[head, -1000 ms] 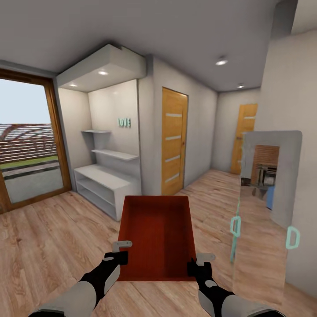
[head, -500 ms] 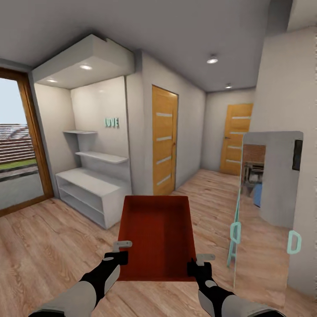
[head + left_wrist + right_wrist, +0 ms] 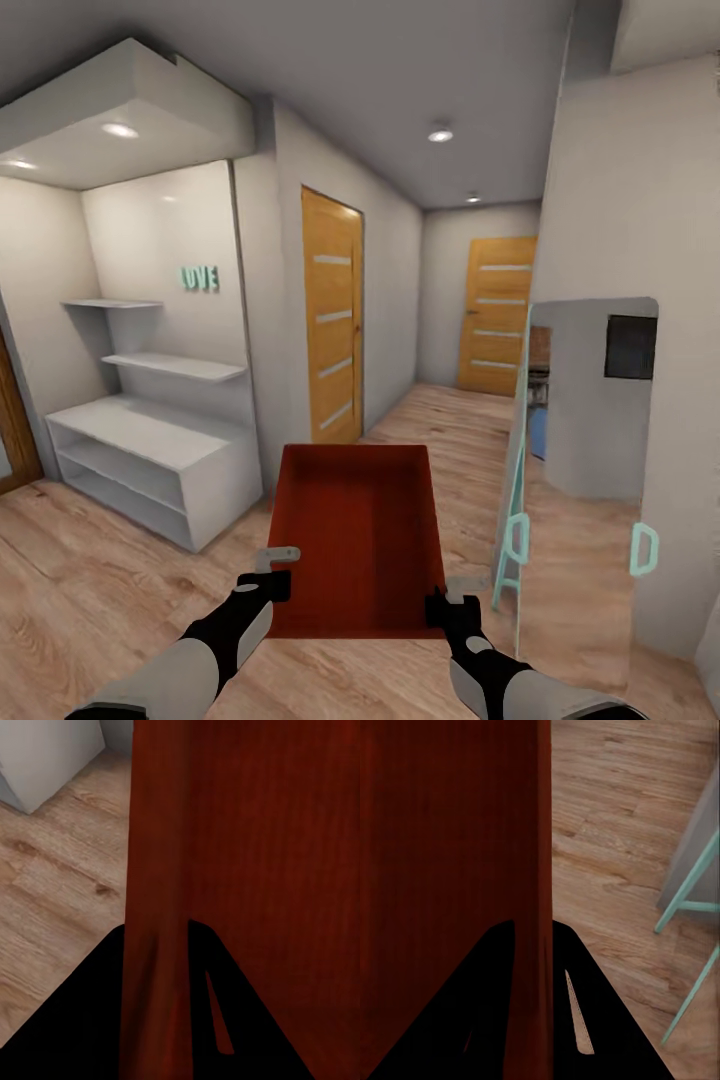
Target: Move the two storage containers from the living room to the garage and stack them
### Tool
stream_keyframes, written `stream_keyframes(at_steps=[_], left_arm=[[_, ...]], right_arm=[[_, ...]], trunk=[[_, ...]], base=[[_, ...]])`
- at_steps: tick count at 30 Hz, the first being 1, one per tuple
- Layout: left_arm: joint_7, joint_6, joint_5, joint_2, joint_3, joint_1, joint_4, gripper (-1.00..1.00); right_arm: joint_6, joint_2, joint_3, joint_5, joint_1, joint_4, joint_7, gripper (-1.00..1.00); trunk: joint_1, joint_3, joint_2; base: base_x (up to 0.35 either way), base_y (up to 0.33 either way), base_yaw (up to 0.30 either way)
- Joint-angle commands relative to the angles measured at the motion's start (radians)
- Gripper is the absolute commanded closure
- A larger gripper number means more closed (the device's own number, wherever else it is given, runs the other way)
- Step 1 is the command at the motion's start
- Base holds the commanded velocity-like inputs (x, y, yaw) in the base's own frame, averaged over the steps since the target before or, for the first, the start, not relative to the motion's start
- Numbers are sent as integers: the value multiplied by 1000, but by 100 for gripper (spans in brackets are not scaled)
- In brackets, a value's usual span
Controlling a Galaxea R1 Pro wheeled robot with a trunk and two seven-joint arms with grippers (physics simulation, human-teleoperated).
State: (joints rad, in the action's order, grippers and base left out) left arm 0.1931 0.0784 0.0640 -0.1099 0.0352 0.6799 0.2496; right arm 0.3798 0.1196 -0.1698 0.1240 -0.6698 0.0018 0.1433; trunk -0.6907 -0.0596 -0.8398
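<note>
Container, orange-red and open-topped, sits held in front of the robot above the light wood-plank floor, carried between both arms. Left gripper is pinched on the container's near left wall; in the left wrist view its 2 dark fingers sit on either side of that thin wall. Right gripper is likewise clamped on the near right wall, and the right wrist view shows the wall running between its fingers. Interior of the container looks empty. Beyond it: a white shelving unit in an alcove at left with teal lettering on the wall, an orange wooden door just right of the alcove, and a 2nd orange door at the end of the hallway. Mirror with teal fittings stands at right, near the right gripper.
</note>
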Motion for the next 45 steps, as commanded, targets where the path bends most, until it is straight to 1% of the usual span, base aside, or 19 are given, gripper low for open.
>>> stream_keyframes(at_steps=[1,5,22,45], left_arm=[[11,8,13,1,-66,1,5,100],[11,8,13,1,-66,1,5,100],[11,8,13,1,-66,1,5,100],[11,8,13,1,-66,1,5,100]], right_arm=[[8,-5,32,34,-1,1,8,100],[8,-5,32,34,-1,1,8,100],[8,-5,32,27,-1,1,4,100],[8,-5,32,29,-1,1,7,100]], trunk=[[-1,-2,-1],[-1,-2,-1],[-1,-2,-1],[-1,-2,-1]], base=[[321,151,-265],[321,151,-114],[321,151,-20],[321,151,-271]])
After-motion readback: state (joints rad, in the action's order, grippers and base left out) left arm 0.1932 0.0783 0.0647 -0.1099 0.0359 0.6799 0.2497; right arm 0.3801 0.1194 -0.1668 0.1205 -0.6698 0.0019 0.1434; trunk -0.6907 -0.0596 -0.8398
